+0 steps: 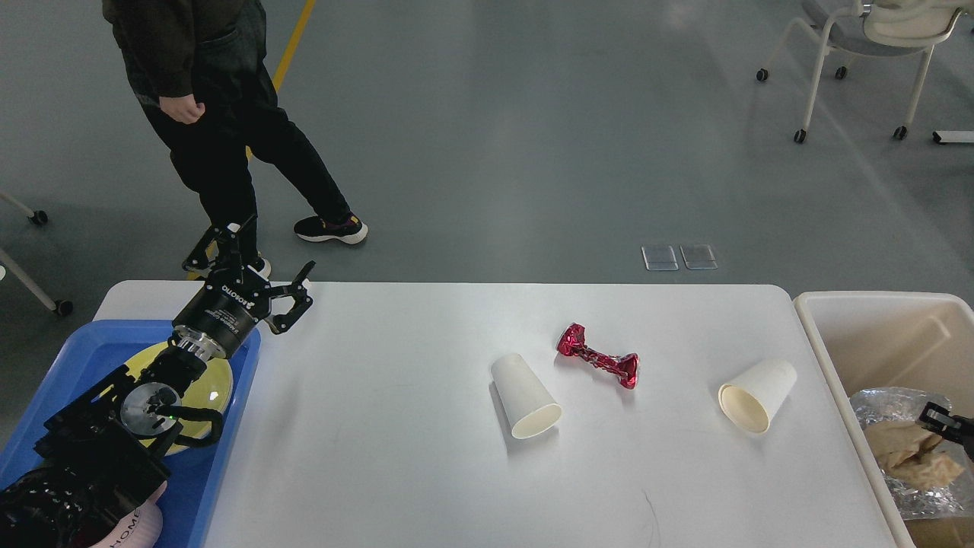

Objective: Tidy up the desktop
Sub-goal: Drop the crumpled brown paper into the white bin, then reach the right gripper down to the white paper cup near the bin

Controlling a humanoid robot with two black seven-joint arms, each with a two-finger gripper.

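Observation:
The white desktop (396, 457) holds two white paper cups lying on their sides, one near the middle (525, 396) and one toward the right (757, 396). A crumpled red foil wrapper (599, 364) lies between them, a bit farther back. My left gripper (259, 255) is open and empty above the desktop's back left corner, beside the blue tray. Only a small black tip of my right gripper (943, 421) shows at the right edge, over the beige bin and touching crumpled brown paper (909, 449); its fingers cannot be told apart.
A blue tray (228, 457) with a yellow plate (217, 380) sits at the left under my left arm. The beige bin (860, 327) stands against the desktop's right edge, with silver foil (921, 498) inside. A person (213, 114) walks behind the back left corner.

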